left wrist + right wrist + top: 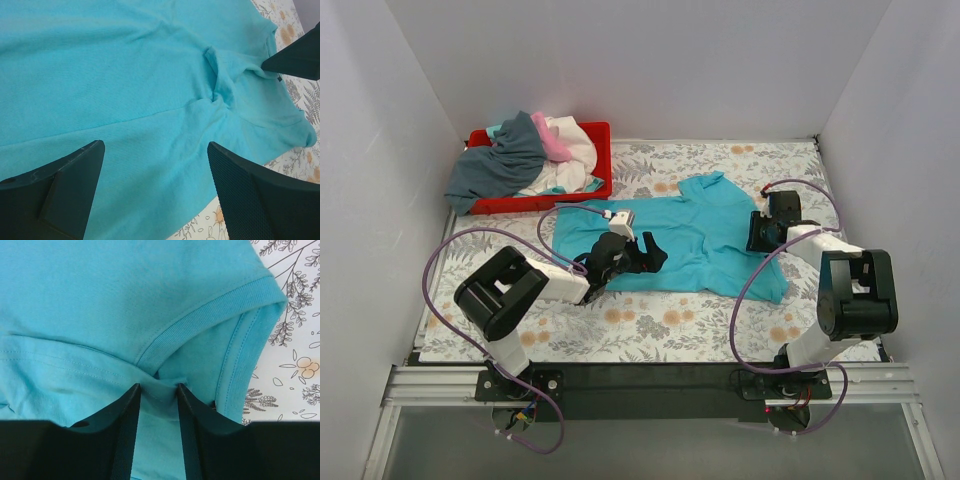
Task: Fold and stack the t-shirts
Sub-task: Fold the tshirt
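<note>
At the upper left of the top view, the red tray (599, 130) sits on the floral surface (650, 325) and holds a loose heap of t-shirts. The grey t-shirt (500, 165) spills over the tray's left edge, with the pink t-shirt (556, 143) and the white t-shirt (579, 152) bunched to its right.

At centre frame, the turquoise t-shirt (705, 235) lies spread on the surface, unfolded, collar end toward the right.

The left gripper (638, 255) is over the lower-left part of this shirt. In the left wrist view its jaws stand wide apart, holding nothing; we cannot tell whether the fingertips touch the cloth.

At centre right, the right gripper (760, 232) is at the collar end. In the right wrist view its jaws are drawn nearly together on a raised fold of turquoise cloth, just beside the ribbed collar (200, 322).
</note>
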`<state>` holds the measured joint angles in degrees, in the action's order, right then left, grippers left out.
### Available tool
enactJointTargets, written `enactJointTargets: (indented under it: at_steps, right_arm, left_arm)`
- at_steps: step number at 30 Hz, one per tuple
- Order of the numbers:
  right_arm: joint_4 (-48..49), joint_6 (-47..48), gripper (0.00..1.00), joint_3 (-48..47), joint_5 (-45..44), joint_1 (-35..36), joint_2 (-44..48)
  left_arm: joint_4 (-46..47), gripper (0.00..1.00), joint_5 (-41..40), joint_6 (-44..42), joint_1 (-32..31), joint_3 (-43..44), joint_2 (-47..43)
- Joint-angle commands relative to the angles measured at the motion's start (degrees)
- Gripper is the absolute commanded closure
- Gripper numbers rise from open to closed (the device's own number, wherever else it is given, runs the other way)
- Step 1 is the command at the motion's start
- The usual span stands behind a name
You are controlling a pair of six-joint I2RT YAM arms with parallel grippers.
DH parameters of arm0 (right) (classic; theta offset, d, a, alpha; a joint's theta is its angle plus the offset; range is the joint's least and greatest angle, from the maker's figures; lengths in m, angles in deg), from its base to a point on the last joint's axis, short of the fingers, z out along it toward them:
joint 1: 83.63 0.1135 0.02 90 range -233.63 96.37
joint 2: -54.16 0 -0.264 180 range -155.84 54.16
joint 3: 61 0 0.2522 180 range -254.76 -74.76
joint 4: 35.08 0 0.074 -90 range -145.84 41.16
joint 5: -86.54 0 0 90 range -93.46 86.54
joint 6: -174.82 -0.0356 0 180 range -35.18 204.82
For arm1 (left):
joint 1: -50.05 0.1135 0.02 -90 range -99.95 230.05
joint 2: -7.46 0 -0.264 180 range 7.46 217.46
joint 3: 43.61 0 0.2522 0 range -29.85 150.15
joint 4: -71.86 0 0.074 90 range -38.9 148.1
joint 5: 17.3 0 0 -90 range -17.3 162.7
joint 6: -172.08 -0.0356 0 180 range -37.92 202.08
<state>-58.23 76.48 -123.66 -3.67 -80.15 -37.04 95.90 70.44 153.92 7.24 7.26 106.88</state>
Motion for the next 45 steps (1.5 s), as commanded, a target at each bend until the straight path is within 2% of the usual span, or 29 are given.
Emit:
enactJointTargets:
  at_steps: [1, 8, 11, 12, 15, 17, 24, 28, 34, 45]
  right_arm:
    - [0.25, 0.43, 0.70, 0.04, 0.47, 0.21, 2.51]
    - [-0.63, 0.60, 0.71, -0.31, -2.78, 0.64, 4.89]
    - [-0.54, 0.95, 0.79, -0.75, -3.13, 0.64, 5.15]
    - [-0.46, 1.04, 0.84, -0.93, -3.05, 0.64, 5.15]
    - [-0.54, 1.22, 0.89, -1.72, -2.34, 0.73, 4.19]
    - [-0.54, 1.13, 0.88, -1.72, -2.16, 0.73, 3.31]
    - [-0.63, 0.96, 0.73, -2.24, -3.40, 0.82, 1.38]
    - [-0.54, 0.87, 0.72, -2.42, -3.13, 0.91, 0.41]
    - [-0.54, 0.87, 0.88, -2.42, -2.87, 0.82, 0.76]
    - [-0.63, 1.13, 0.90, -4.96, -4.54, 0.82, 2.34]
  left_arm:
    - [0.96, 0.23, 0.50, -0.11, 0.36, 0.25, -0.63]
    - [0.87, 0.23, 0.68, -0.11, 0.36, 0.51, -0.36]
    - [0.96, 0.23, 1.03, -0.03, 0.36, 0.60, 0.07]
    - [0.96, 0.23, 1.03, 0.06, 0.36, 0.69, 0.08]
    - [1.05, 0.23, 1.21, 0.15, 0.36, 0.69, 0.08]
    - [0.96, 0.23, 1.21, 0.06, 0.36, 0.69, 0.08]
    - [0.96, 0.23, 1.29, 0.06, 0.36, 0.52, -0.01]
    - [1.22, 0.23, 1.21, 0.06, 0.36, 0.34, -0.10]
    - [1.22, 0.23, 1.03, 0.06, 0.36, 0.25, -0.19]
    - [1.22, 0.23, 1.21, 0.06, 0.36, 0.34, -0.01]
